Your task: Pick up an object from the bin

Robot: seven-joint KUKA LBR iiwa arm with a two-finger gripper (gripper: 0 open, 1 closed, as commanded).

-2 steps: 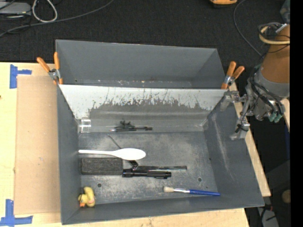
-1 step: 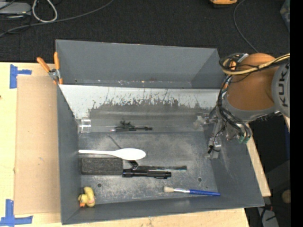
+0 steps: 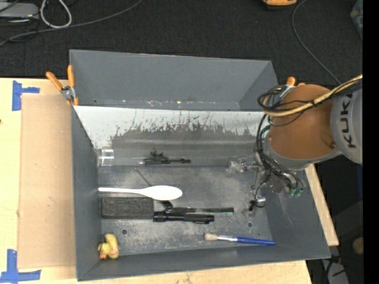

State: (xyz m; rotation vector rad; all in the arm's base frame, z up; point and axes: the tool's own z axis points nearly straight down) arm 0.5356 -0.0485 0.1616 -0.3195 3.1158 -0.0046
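My gripper (image 3: 256, 204) hangs low over the right part of the bin floor, under the arm's orange cover. Nearest to it, a thin brush with a blue handle (image 3: 240, 239) lies flat just below and to the left, close to the front wall. A black pen-like tool (image 3: 189, 216) lies lengthwise to the gripper's left. A small clear crumpled piece (image 3: 239, 166) sits just above and to the left of the gripper. I see nothing held by the gripper.
A white spoon (image 3: 142, 192) lies over a dark grey block (image 3: 125, 207) at the left. A yellow duck (image 3: 108, 247) sits in the front left corner. At the back lie a clear cup (image 3: 106, 157) and a small black part (image 3: 166, 159).
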